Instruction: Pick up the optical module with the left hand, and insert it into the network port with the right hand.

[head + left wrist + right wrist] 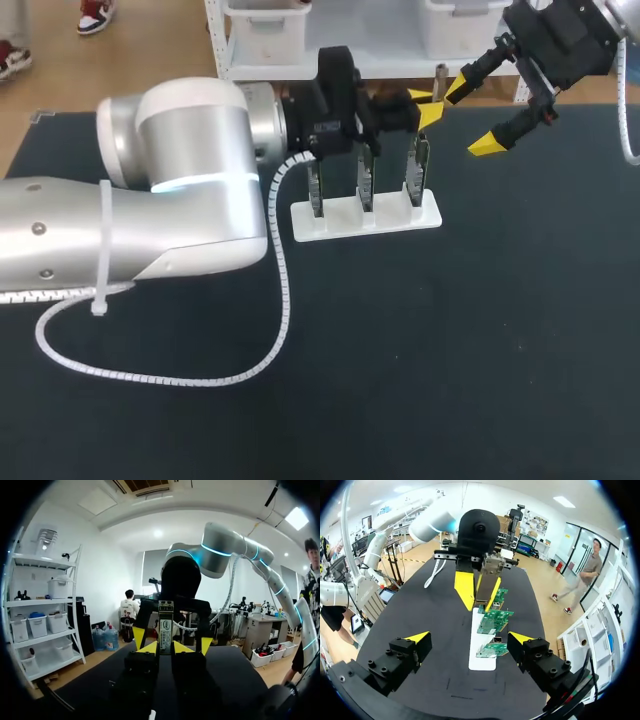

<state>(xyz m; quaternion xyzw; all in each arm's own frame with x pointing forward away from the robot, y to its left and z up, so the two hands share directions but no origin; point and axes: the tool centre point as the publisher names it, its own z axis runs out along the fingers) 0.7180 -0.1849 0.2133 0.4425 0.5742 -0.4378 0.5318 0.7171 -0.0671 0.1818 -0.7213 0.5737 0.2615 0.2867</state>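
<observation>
Bright even overhead light; faint shadows on table (pixel 500 350); sheen on left arm (pixel 190 115).

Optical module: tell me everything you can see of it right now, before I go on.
The slim, rectangular, silvery metal optical module is gripped from two sides between the yellow-tipped fingers of the left gripper and sticks up above them. One flat face carries a white printed label, and its far end looks darker. It is held in the air near the white rack of green circuit boards, clear of the black table. The open right gripper faces it without touching.
</observation>
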